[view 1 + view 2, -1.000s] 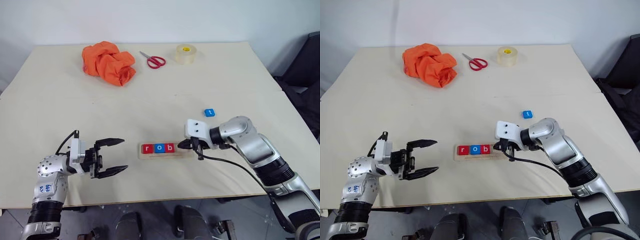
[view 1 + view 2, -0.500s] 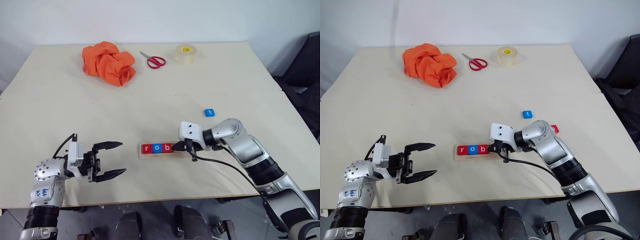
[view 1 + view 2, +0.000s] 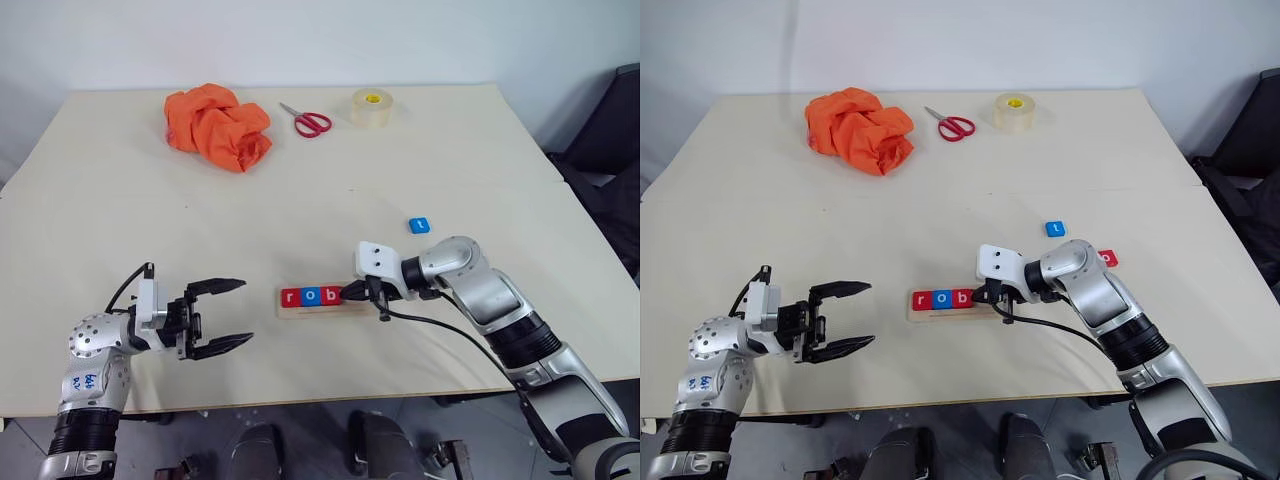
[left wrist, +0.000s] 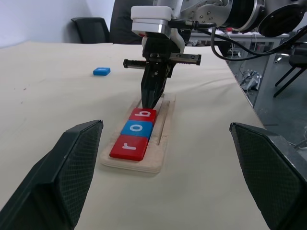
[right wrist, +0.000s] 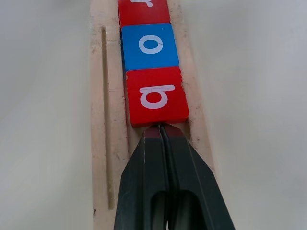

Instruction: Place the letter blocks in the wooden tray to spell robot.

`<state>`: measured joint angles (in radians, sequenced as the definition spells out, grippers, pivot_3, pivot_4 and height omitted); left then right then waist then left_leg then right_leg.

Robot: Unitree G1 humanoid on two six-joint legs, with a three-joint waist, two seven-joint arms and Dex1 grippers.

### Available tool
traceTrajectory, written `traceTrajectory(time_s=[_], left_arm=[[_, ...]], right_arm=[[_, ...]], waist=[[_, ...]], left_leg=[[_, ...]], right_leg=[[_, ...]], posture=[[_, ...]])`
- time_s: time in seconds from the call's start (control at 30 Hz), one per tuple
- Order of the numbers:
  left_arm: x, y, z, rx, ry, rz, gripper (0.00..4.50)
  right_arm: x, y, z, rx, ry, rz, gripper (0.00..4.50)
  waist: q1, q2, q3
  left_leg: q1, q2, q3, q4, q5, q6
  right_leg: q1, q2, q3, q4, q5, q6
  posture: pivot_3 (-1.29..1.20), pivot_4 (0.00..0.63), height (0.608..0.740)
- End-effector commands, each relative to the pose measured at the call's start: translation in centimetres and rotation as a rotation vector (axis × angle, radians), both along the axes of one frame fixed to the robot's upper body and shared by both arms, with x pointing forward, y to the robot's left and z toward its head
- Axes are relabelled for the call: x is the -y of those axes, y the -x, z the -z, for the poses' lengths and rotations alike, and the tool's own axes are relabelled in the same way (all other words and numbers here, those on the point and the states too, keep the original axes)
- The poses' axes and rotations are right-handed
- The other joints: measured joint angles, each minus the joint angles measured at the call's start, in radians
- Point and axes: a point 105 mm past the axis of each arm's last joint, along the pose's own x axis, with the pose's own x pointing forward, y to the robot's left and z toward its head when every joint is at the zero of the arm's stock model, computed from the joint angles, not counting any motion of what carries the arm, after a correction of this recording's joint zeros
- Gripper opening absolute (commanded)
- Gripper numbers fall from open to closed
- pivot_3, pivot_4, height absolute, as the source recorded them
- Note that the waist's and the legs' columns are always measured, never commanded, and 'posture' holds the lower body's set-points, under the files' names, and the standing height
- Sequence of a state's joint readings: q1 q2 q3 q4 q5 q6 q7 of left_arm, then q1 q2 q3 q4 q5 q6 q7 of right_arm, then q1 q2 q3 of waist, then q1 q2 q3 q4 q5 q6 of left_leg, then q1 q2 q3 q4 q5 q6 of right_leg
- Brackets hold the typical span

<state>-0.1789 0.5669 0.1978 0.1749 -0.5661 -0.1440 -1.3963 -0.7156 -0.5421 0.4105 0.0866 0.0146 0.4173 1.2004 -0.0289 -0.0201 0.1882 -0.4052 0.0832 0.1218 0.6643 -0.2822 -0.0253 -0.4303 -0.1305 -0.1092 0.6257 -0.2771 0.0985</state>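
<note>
The wooden tray lies near the table's front edge. Three letter blocks sit in it in a row: red r, blue o and red b. My right gripper is shut, and its tip touches the free end of the b block over the tray's bare part. A blue t block lies loose on the table behind my right arm. A red block peeks out beside that forearm. My left gripper hangs open and holds nothing, a short way left of the tray.
An orange cloth, red-handled scissors and a roll of clear tape lie at the far side of the table. A dark chair stands off the table's right edge.
My right forearm has swung in a little toward the tray, and its shut tip stays at the b block's end. The blocks have slid a little left along the tray, and my left gripper has barely moved.
</note>
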Motion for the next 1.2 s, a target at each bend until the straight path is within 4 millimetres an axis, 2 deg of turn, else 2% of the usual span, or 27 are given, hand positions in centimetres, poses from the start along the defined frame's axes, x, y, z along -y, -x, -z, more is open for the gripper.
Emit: traceTrajectory(time_s=[0.03,0.13,0.23,0.43,0.6,0.67,0.73,0.83,0.97,1.07,1.2], left_arm=[[0.0,-0.1,-0.5,0.021,0.007,0.01,4.5],[0.0,-0.2,-0.4,0.014,0.007,0.023,4.5],[0.0,-0.5,-0.3,0.008,0.008,0.035,4.5],[0.1,-1.1,-0.2,0.003,0.009,0.05,4.5],[0.4,-1.7,-0.1,0.003,0.014,0.073,4.5],[0.3,-2.1,-0.4,0.026,0.026,0.062,4.5],[0.3,-2.4,-0.6,0.037,0.032,0.057,4.5],[0.2,-2.6,-0.6,0.029,0.032,0.073,4.5],[0.2,-2.5,-0.2,-0.004,0.013,0.117,4.5],[0.3,-2.4,-0.1,-0.018,0.009,0.137,4.5],[0.3,-2.3,0.1,-0.037,-0.003,0.159,4.5]], right_arm=[[0.8,-0.3,-1.8,0.052,-0.018,0.027,0.04],[2.0,0.4,-3.1,0.058,-0.044,0.048,0.04],[3.1,1.3,-3.9,0.052,-0.071,0.079,0.67],[5.9,1.5,-4.8,0.056,-0.13,0.236,2.71],[11.2,2.0,-5.5,0.105,-0.222,0.52,4.46],[12.4,2.8,-5.6,0.084,-0.273,0.599,4.48],[14.5,3.2,-5.6,0.116,-0.31,0.741,4.48],[17.3,4.5,-4.9,0.152,-0.328,0.914,4.48],[19.7,6.3,-3.7,0.193,-0.384,1.091,4.48],[20.1,7.3,-2.8,0.182,-0.394,1.147,4.48],[20.5,8.2,-2.9,0.207,-0.459,1.19,4.48]], waist=[[0.0,0.0,0.0],[0.002,0.0,0.0],[0.004,0.0,0.0],[0.004,0.0,0.0],[0.007,0.0,0.0],[0.013,0.0,0.0],[0.021,0.0,0.0],[0.028,0.0,0.0],[0.028,0.0,0.0],[0.026,0.0,0.0],[0.026,0.0,0.0]], left_leg=[[0.0,0.0,0.0,0.0,0.0,0.0],[0.0,0.0,0.0,0.0,0.0,0.0],[-0.001,0.0,0.0,0.0,0.0,0.0],[0.0,0.0,0.0,0.0,-0.001,0.0],[0.0,0.0,0.0,0.0,-0.001,0.0],[-0.001,-0.001,0.0,0.0,-0.001,0.0],[0.0,-0.001,0.0,0.0,-0.001,0.001],[0.0,-0.001,-0.001,0.0,-0.001,0.001],[0.0,-0.001,-0.001,0.0,-0.001,0.001],[0.0,-0.001,-0.001,0.0,-0.001,0.001],[0.001,-0.001,-0.001,0.0,-0.001,0.001]], right_leg=[[0.0,0.0,0.0,0.0,0.0,0.0],[0.0,0.0,0.0,0.0,0.0,0.0],[0.0,0.0,0.0,-0.001,0.0,0.0],[0.0,0.0,0.0,-0.001,0.0,0.0],[0.001,0.0,0.0,-0.002,0.0,0.0],[0.001,0.0,0.0,-0.002,0.0,0.0],[0.001,0.0,0.0,-0.002,0.0,0.0],[0.001,0.0,0.0,-0.002,0.0,0.0],[0.002,0.0,0.0,-0.002,0.0,0.0],[0.002,0.0,0.001,-0.002,0.0,0.0],[0.002,0.001,0.001,-0.001,0.0,0.0]], posture=[[0.0,0.15,0.74],[0.0,0.15,0.74],[0.0,0.15,0.74],[0.0,0.15,0.74],[0.0,0.15,0.74],[0.0,0.15,0.74],[0.0,0.15,0.74],[0.0,0.15,0.74],[0.0,0.15,0.74],[0.0,0.15,0.74],[0.0,0.15,0.74]])
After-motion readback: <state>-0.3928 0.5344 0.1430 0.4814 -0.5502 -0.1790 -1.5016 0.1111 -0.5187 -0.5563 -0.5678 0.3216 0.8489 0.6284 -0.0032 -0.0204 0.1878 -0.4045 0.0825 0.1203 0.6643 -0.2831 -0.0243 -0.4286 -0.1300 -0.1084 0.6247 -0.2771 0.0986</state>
